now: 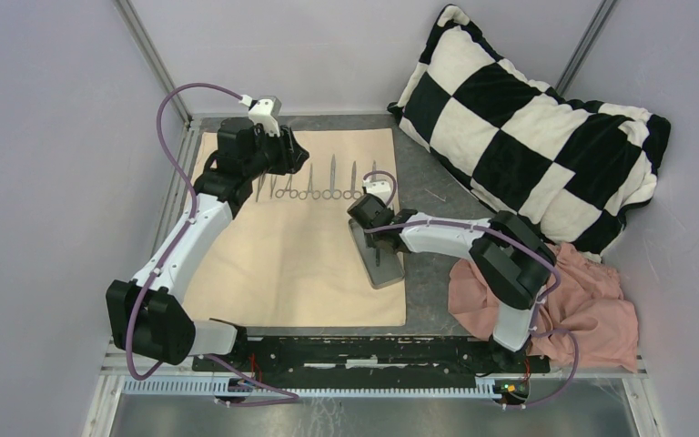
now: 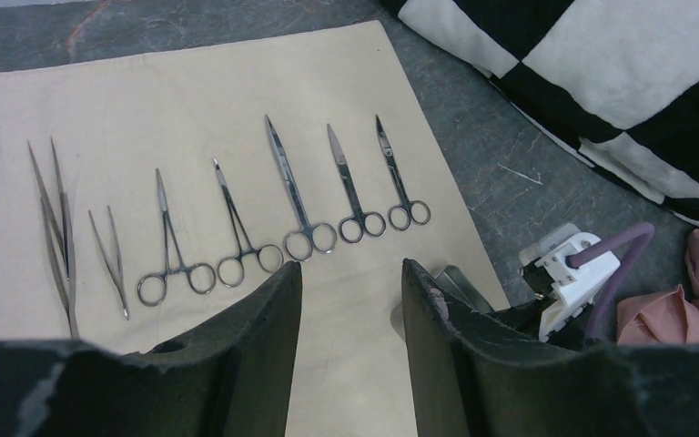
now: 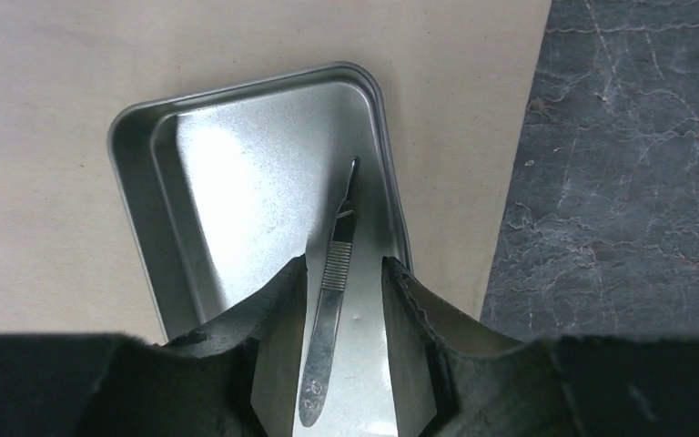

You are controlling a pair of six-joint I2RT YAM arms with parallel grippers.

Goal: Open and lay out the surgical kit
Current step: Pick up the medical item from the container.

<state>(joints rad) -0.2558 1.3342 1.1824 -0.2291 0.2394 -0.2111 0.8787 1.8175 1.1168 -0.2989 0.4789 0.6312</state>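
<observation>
The beige cloth wrap (image 1: 300,273) lies spread flat on the table. A row of several ring-handled steel instruments (image 2: 296,196) and two tweezers (image 2: 59,228) lies on its far part. My left gripper (image 2: 350,269) hangs open high above that row (image 1: 314,187), holding nothing. The grey metal tray (image 3: 136,182) sits on the cloth's right edge (image 1: 382,269). One slim flat steel handle (image 3: 332,273) lies in it. My right gripper (image 3: 344,264) is low over the tray, open, with a finger on each side of that handle and a gap on both sides.
A black-and-white checkered pillow (image 1: 528,127) fills the back right corner. A pink cloth (image 1: 555,300) is bunched at the right by the right arm's base. Dark bare tabletop (image 3: 637,182) shows right of the beige cloth. Walls stand close on both sides.
</observation>
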